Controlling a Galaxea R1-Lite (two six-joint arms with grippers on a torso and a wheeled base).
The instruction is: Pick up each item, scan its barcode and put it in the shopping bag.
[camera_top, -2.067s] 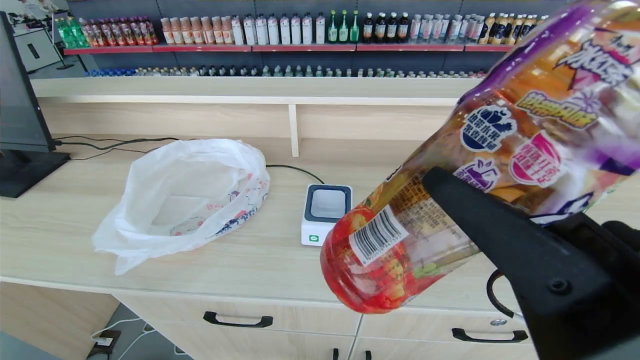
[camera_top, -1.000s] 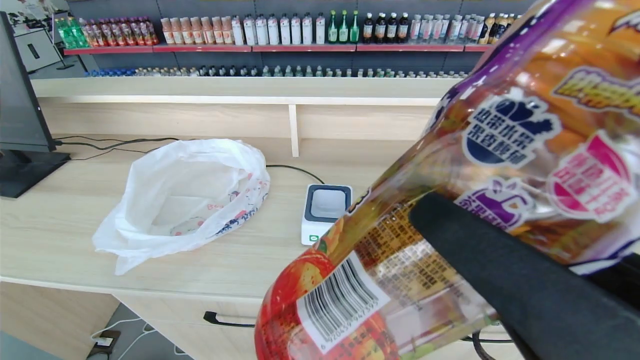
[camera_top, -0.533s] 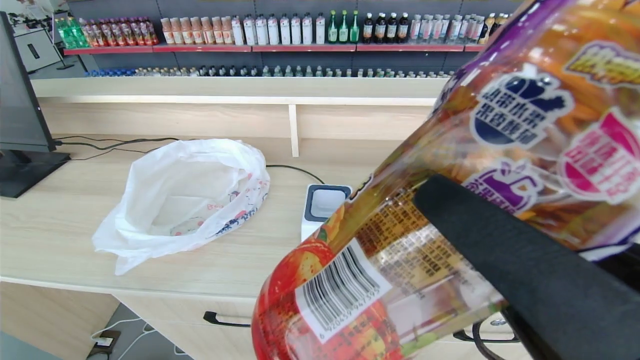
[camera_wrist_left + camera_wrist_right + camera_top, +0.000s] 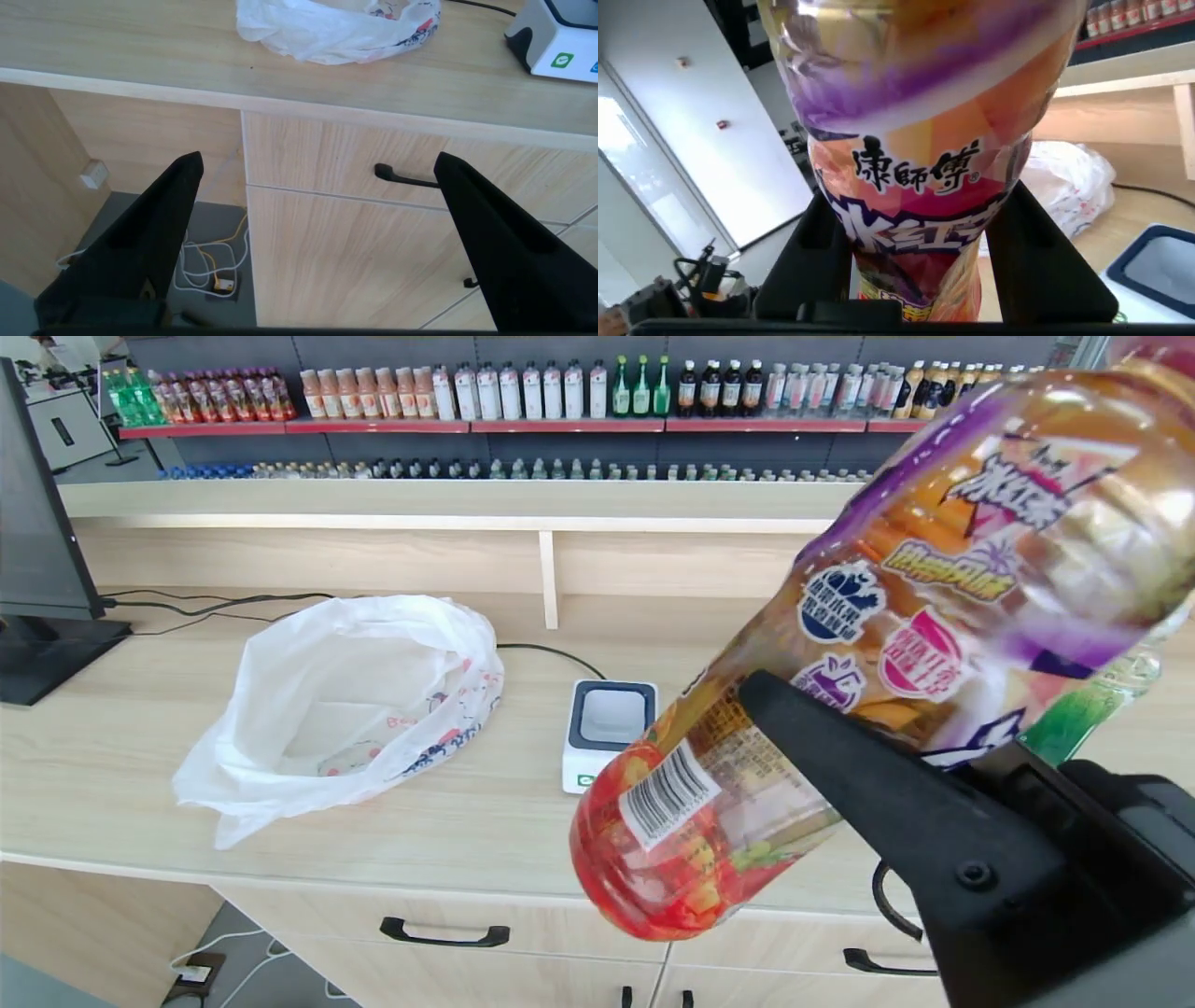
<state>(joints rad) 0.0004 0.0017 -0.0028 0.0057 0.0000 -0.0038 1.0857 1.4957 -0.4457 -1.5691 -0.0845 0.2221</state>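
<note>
Shopping bag point(image 4: 345, 700) mouth gapes upward, open from above. Scanner point(image 4: 609, 728) sits just right of it, with a bare strip of counter point(image 4: 140, 756) between. Tilted bottle point(image 4: 896, 616) blocks the right side, base near the scanner. Monitor point(image 4: 37, 523) walls off the far left.

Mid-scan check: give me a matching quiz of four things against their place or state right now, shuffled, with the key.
Things:
1. orange-and-purple labelled plastic drink bottle
2. white plastic shopping bag
3. white box-shaped barcode scanner
4. left gripper

Places or states:
A. jaws open, empty, in front of the wooden drawers
B. tilted, barcode facing the head camera, clamped in the right gripper
C. lying open on the wooden counter, to the scanner's left
D. standing on the counter, right of the bag

Pairs: 1-B, 2-C, 3-D, 4-A
</note>
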